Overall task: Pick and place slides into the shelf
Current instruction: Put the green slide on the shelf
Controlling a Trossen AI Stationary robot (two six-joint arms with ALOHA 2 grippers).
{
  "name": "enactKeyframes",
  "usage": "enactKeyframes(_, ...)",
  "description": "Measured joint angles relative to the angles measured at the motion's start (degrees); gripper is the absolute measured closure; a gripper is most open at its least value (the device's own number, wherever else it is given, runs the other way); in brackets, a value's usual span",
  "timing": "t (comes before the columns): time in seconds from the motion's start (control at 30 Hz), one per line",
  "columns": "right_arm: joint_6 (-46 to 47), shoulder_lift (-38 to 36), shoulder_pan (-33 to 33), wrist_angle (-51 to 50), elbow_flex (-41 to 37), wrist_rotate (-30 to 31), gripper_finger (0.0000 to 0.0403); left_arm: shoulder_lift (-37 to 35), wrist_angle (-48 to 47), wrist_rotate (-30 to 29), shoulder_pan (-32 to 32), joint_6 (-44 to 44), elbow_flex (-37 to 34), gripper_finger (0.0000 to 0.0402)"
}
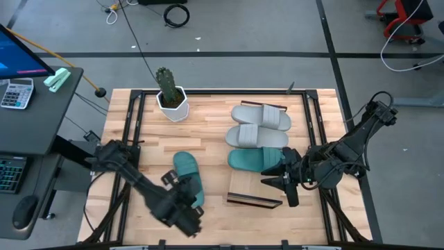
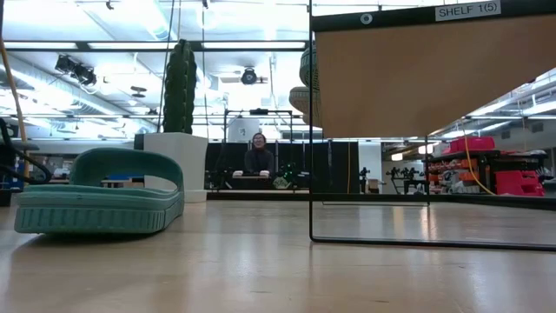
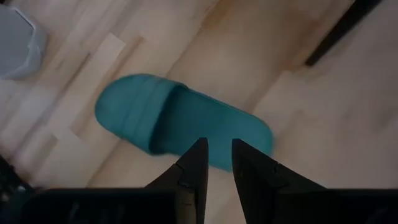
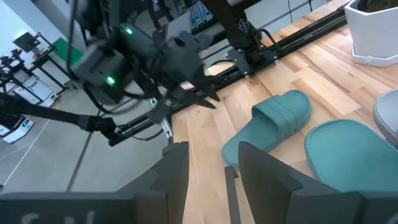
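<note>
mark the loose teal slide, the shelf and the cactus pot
loose teal slide (image 1: 188, 178): high view, on its strap.
shelf (image 1: 254, 190): high view, on its plank top.
cactus pot (image 1: 173, 105): high view, on its white wall.

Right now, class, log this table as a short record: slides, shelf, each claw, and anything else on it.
slides: two grey and one teal side by side; one teal apart
shelf: near front edge, no slide on top
left claw: above lone teal slide, empty
right claw: by the row's teal slide, empty
other: cactus pot
</note>
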Motion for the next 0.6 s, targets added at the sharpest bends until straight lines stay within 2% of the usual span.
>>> enactKeyframes(0.27, 0.1, 0.0, 0.0, 0.0, 0.0, -0.6, 0.0257, 5.2, 0.0, 4.8, 5.5, 10.9, 0.0, 0.0306)
enactKeyframes(0.37, 0.1, 0.0, 0.0, -0.1, 0.0, -1.2, 0.0257, 6.6, 0.0, 5.5, 6.0, 15.9, 0.0, 0.0284)
enactKeyframes(0.47, 0.1, 0.0, 0.0, -0.1, 0.0, -1.3, 0.0257, 6.6, 0.2, 3.8, 5.3, 18.7, -0.7, 0.0253)
enactKeyframes(0.6, 0.3, 0.0, 0.0, -0.1, 0.0, -1.7, 0.0257, 4.7, 0.1, 2.1, 3.5, 17.3, -7.8, 0.0212)
